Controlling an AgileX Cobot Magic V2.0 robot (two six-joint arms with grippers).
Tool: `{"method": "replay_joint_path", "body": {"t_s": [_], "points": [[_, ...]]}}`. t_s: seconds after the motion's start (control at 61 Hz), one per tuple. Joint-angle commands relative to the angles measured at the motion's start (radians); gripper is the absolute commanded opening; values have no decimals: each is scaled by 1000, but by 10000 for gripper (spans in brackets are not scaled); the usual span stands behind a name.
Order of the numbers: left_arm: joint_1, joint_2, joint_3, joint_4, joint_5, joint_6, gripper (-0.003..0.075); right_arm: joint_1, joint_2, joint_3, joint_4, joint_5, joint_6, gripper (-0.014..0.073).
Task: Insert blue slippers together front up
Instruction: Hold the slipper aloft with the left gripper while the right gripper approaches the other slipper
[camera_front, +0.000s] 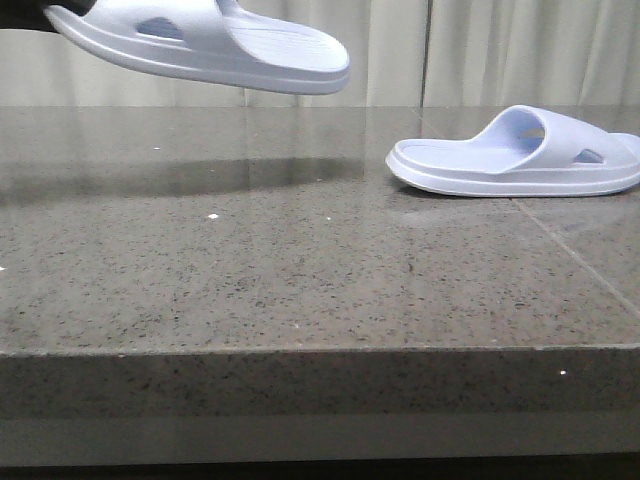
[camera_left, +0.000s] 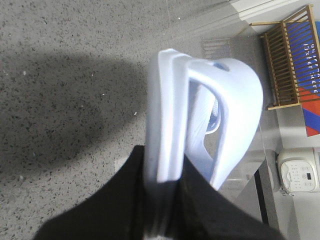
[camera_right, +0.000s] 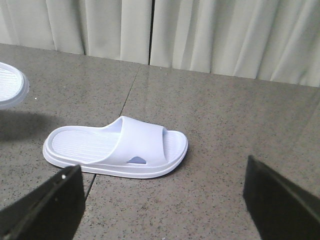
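Observation:
One blue slipper (camera_front: 200, 45) hangs in the air at the top left of the front view, above the table. My left gripper (camera_left: 162, 200) is shut on the sole of this slipper (camera_left: 200, 115) near its toe; the gripper itself is out of the front view. The other blue slipper (camera_front: 520, 155) lies flat on the table at the right, sole down. In the right wrist view this slipper (camera_right: 117, 147) lies ahead of my right gripper (camera_right: 162, 200), which is open, empty and apart from it. The heel of the held slipper (camera_right: 10, 85) shows at that view's edge.
The grey speckled stone table (camera_front: 300, 270) has a front edge near the camera and a seam line at the right. Pale curtains (camera_front: 480, 50) hang behind. A wooden rack (camera_left: 287, 65) and a white appliance (camera_left: 297, 172) stand on the floor beyond the table.

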Motion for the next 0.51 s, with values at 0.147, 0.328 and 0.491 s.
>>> {"method": "replay_joint_path", "body": {"t_s": [0.147,0.328,0.491], "points": [[-6,-49,-24,-82,93,-6,-19,-6,13,-35,-15,-81,-6,662],[-6,-49,-24,-84,93,-6,-19,-6,21,-35,-14,-85,-6,662],[-6,-49,-24,-83,93,-6,-19,-6,133,-65,-14,-79,33,662]]}}
